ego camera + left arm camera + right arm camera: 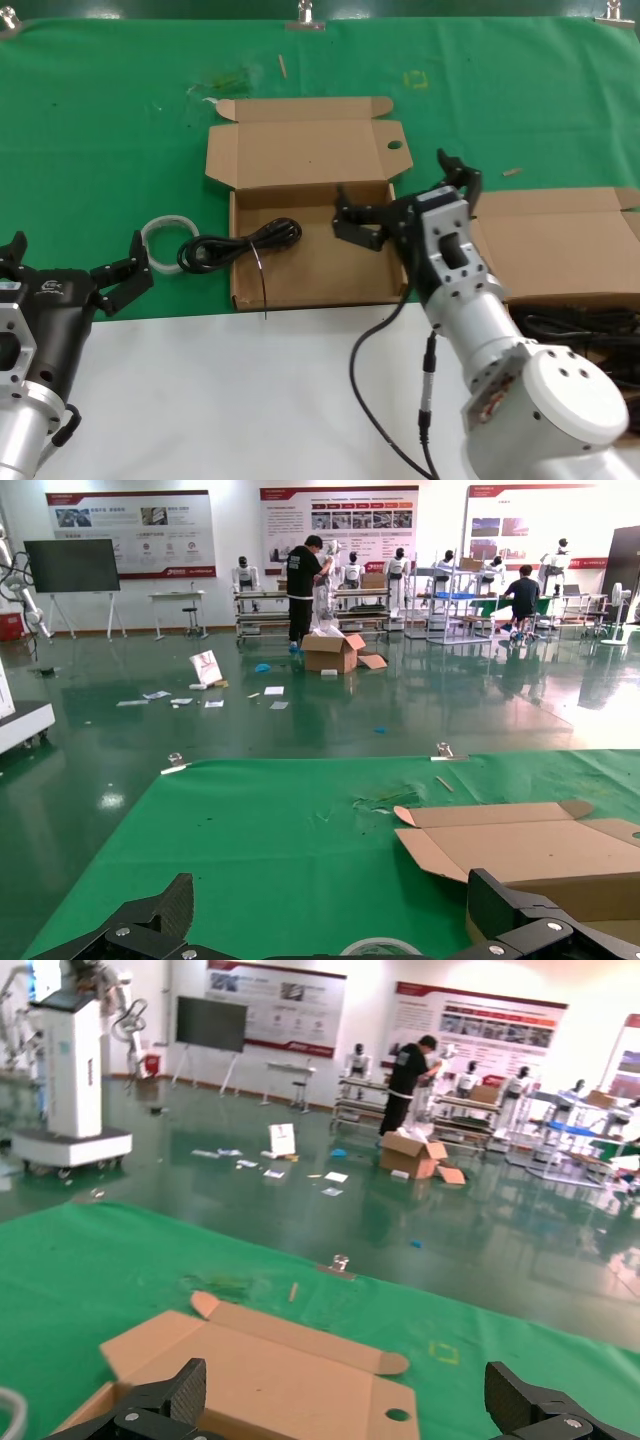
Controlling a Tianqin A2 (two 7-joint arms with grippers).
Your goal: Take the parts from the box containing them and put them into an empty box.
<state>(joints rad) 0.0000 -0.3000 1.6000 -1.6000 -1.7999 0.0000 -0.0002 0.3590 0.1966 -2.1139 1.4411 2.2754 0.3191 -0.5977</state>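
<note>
The box with a round hole (395,145) in its lid stands open at mid table (310,293). One black coiled cable (240,246) lies across its left wall, half inside and half outside. The plain-lidded box (560,240) is at the right, with more black cables (575,325) in it behind my right arm. My right gripper (400,195) is open and empty above the right part of the holed box; its wrist view shows the lid (270,1370) between its fingers (170,1400). My left gripper (70,262) is open and empty at the lower left, apart from the cable.
A white translucent ring (165,235) lies on the green cloth left of the holed box; it also shows in the left wrist view (380,946). A white surface (250,400) covers the near side. Metal clips (305,15) hold the cloth's far edge.
</note>
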